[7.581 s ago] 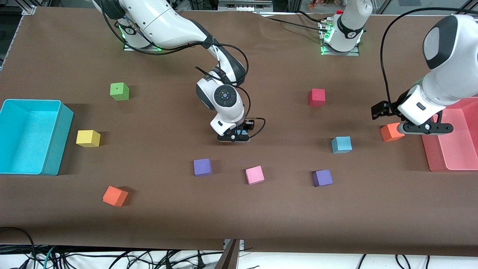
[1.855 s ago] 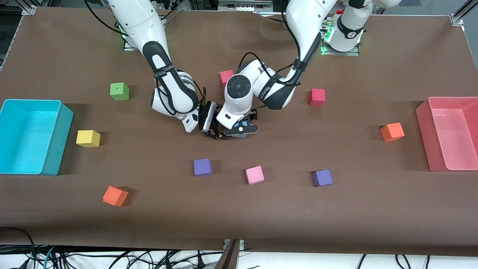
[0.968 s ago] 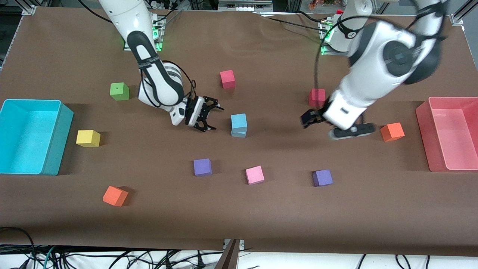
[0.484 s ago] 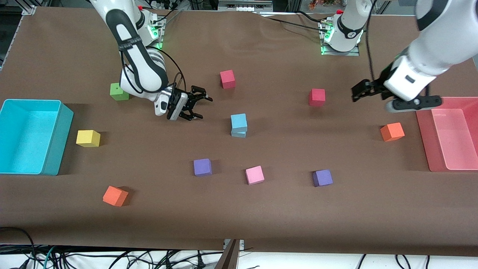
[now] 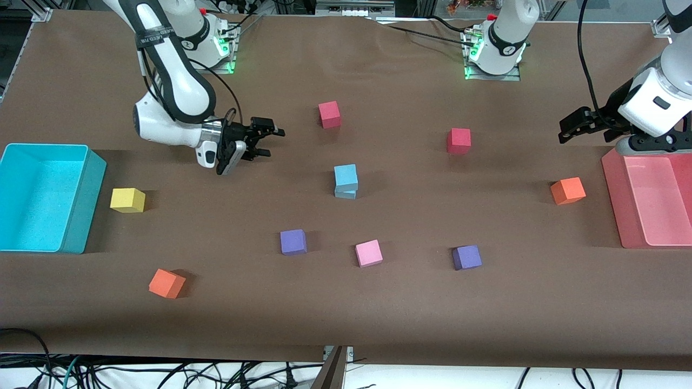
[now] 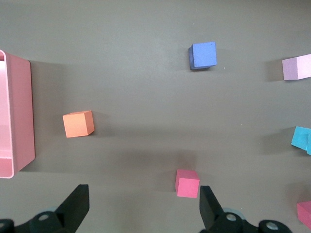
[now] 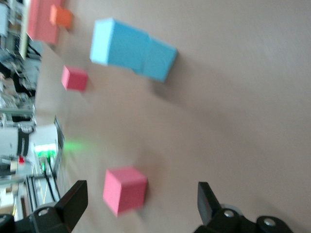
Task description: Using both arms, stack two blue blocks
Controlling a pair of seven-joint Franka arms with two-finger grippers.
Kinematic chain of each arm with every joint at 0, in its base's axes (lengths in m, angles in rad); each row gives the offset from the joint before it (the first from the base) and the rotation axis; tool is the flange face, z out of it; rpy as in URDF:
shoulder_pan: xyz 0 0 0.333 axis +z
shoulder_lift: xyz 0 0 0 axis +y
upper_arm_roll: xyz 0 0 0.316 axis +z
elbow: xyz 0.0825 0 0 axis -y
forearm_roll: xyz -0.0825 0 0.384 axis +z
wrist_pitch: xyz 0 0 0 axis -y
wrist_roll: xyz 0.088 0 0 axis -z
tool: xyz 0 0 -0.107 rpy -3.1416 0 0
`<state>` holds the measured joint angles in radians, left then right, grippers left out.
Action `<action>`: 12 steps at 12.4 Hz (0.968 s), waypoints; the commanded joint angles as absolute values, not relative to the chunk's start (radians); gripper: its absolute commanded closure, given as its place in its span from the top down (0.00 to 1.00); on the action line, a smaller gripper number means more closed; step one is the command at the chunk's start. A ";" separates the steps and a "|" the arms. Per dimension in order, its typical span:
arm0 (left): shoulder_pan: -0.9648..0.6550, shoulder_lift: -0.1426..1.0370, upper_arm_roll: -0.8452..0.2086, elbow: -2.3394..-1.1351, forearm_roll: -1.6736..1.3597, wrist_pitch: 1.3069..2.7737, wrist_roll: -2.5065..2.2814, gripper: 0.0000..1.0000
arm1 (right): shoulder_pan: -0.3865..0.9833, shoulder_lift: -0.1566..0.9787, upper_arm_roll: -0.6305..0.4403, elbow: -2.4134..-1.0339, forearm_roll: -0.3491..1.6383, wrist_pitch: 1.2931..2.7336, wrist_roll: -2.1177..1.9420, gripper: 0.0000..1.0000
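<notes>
Item: blue blocks, one stacked on the other, mid-table, top cube slightly skewed. Landmark for all below.
Nearer the front camera: purple cube, pink cube.
Toward the right arm's end: right gripper, fingers spread, empty.
Toward the left arm's end: left gripper, spread, empty, by the pink bin.
Handling advice: retreat both arms wide and high; the stack looks easily toppled.

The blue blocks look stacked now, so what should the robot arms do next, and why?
Probably just finish pulling both arms away to rest. One of the blue blocks already sits on the other, a little askew. The left gripper is open and empty over the table by the pink bin; the right gripper is open and empty too. Going near the stack again could topple it.
</notes>
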<state>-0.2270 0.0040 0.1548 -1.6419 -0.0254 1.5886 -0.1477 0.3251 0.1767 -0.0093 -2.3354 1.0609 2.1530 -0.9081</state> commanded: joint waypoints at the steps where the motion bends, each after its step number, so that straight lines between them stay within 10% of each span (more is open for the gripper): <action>1: -0.225 0.011 0.147 -1.623 0.003 1.577 -0.135 1.00 | 0.298 0.150 -0.066 -2.287 0.784 2.041 -0.742 1.00; 7: -0.225 0.011 0.144 -1.623 0.012 1.598 -0.138 1.00 | 0.296 0.153 -0.130 -1.908 0.102 1.715 -0.321 1.00; 12: -0.225 0.009 0.144 -1.621 0.009 1.597 -0.137 1.00 | 0.221 0.138 -0.133 -1.616 0.023 1.611 -0.219 1.00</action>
